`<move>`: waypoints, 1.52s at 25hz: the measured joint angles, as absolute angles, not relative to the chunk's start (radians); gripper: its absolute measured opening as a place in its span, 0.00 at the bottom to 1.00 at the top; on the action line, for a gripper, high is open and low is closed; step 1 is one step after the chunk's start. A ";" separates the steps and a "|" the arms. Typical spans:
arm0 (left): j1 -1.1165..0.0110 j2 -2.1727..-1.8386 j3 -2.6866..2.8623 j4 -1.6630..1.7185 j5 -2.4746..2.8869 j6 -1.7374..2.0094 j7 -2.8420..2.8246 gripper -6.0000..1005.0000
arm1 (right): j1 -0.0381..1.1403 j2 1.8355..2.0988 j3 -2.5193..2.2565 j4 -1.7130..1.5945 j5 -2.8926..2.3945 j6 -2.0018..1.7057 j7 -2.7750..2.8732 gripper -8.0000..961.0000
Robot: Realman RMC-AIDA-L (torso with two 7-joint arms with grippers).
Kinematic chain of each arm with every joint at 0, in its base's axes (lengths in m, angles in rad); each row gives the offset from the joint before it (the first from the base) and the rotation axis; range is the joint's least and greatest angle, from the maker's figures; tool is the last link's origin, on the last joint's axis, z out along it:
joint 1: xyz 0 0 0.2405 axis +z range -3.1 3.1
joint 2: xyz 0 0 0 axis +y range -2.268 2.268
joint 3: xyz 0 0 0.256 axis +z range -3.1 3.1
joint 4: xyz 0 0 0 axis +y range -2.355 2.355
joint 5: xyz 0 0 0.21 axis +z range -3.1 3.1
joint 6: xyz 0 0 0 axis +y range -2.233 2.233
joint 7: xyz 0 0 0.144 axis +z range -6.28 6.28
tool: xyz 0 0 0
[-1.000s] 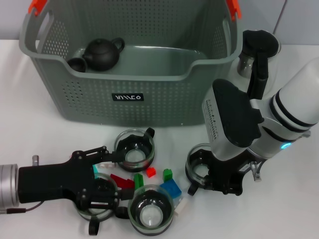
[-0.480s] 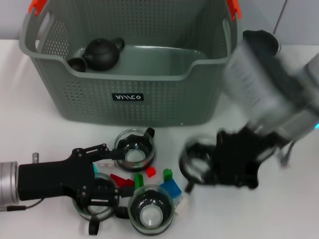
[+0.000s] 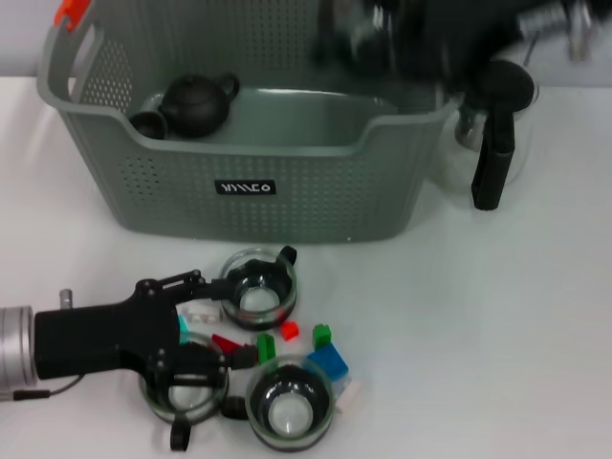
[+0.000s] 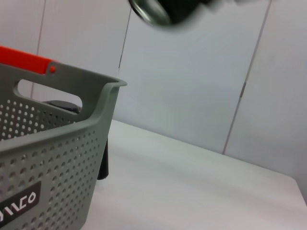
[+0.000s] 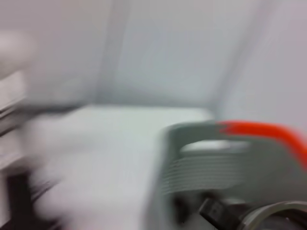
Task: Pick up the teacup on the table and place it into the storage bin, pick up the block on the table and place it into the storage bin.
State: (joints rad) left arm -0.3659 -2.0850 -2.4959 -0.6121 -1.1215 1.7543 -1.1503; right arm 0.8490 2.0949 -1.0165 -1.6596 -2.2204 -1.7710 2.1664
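Right gripper (image 3: 402,38) a dark blur over the storage bin's (image 3: 287,182) far right corner
It holds a glass teacup. Left gripper (image 3: 196,325) rests open among near-left tabletop teacups (image 3: 258,287) and blocks (image 3: 328,361), holding nothing

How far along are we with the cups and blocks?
Done: nothing confirmed; the storage bin holds only a black teapot and small black cup. In hand: the right gripper, blurred above the bin, apparently carrying a glass teacup. Remaining: three teacups and the blocks on the table, by the open left gripper.
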 joint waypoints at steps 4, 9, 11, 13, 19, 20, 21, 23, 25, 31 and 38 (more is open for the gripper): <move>-0.370 -2.087 -2.496 -0.605 -1.122 1.746 -1.150 0.92 | 0.900 2.093 -1.047 -1.505 -2.308 -1.514 2.311 0.07; -0.378 -2.092 -2.496 -0.602 -1.121 1.743 -1.150 0.92 | 1.054 2.091 -1.063 -1.145 -2.464 -1.263 2.357 0.07; -0.379 -2.094 -2.496 -0.602 -1.121 1.737 -1.150 0.92 | 1.127 2.090 -1.067 -0.974 -2.539 -1.167 2.363 0.07; -0.377 -2.096 -2.496 -0.602 -1.121 1.726 -1.151 0.92 | 1.205 2.087 -1.069 -0.796 -2.608 -1.077 2.365 0.07; -0.374 -2.097 -2.496 -0.590 -1.121 1.718 -1.151 0.92 | 1.316 2.099 -1.096 -0.552 -2.732 -0.931 2.362 0.07; -0.375 -2.097 -2.496 -0.590 -1.121 1.717 -1.151 0.92 | 1.318 2.102 -1.119 -0.536 -2.734 -0.918 2.362 0.07; -0.375 -2.097 -2.496 -0.589 -1.121 1.716 -1.151 0.92 | 1.320 2.104 -1.140 -0.521 -2.732 -0.908 2.363 0.07; -0.376 -2.097 -2.496 -0.589 -1.121 1.712 -1.151 0.92 | 1.319 2.105 -1.172 -0.500 -2.719 -0.898 2.366 0.07; -0.377 -2.099 -2.496 -0.589 -1.121 1.706 -1.151 0.92 | 1.313 2.106 -1.186 -0.489 -2.710 -0.897 2.366 0.07; -0.384 -2.101 -2.496 -0.589 -1.121 1.704 -1.150 0.92 | 1.298 2.100 -1.186 -0.485 -2.699 -0.903 2.367 0.07; -0.386 -2.102 -2.496 -0.589 -1.121 1.704 -1.150 0.92 | 1.298 2.099 -1.191 -0.481 -2.697 -0.908 2.364 0.07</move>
